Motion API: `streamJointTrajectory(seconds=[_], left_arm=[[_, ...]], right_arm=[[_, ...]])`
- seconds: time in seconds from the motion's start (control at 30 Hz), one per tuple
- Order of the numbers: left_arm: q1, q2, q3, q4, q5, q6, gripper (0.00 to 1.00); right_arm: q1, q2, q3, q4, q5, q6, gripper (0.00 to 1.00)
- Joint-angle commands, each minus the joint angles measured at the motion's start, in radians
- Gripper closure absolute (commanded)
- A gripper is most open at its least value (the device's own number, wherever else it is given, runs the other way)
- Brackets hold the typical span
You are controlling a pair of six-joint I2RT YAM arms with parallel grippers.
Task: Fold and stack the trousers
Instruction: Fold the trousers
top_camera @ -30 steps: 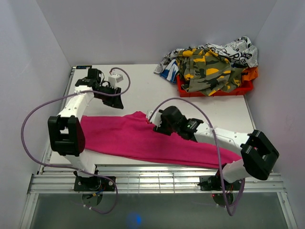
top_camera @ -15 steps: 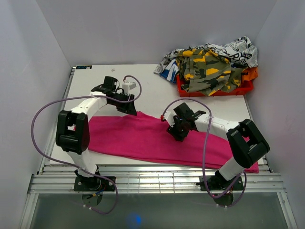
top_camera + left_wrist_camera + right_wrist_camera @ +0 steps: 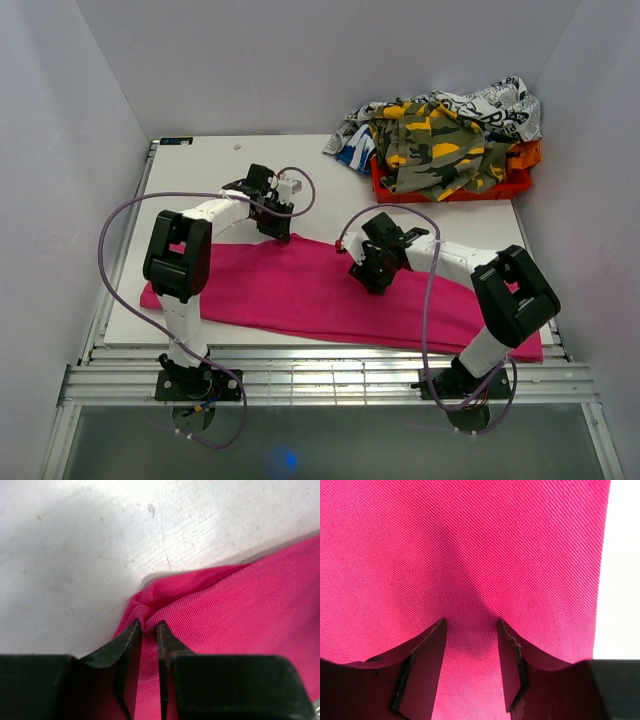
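Left end effector (image 3: 149, 625) newly down, clamped on trousers (image 3: 240, 610) edge; right end effector (image 3: 471, 622) apart.

Plain hot-pink trousers (image 3: 290, 290), green-yellow camouflage garment (image 3: 430, 145)

You're looking at a white table (image 3: 195, 168) boxed by plain pale walls (image 3: 300, 60), metal rails (image 3: 330, 380) along its near edge.
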Motion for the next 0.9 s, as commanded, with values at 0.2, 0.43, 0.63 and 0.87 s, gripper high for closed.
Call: streamJointTrajectory(seconds=[0.2, 0.43, 0.63, 0.87], left_arm=[[0.032, 0.072, 0.156, 0.090, -0.149, 0.014, 1.00], [0.049, 0.022, 0.256, 0.044, -0.045, 0.049, 0.49], [0.159, -0.176, 0.132, -0.077, -0.039, 0.068, 0.39], [0.386, -0.355, -0.151, -0.135, 0.006, 0.160, 0.44]], right_arm=[[-0.005, 0.099, -0.055, -0.072, 0.095, -0.085, 0.51], [-0.054, 0.016, 0.061, -0.123, 0.117, -0.083, 0.40], [-0.181, -0.155, 0.062, -0.253, 0.045, -0.100, 0.35], [-0.342, -0.356, -0.110, -0.411, 0.026, -0.154, 0.36]])
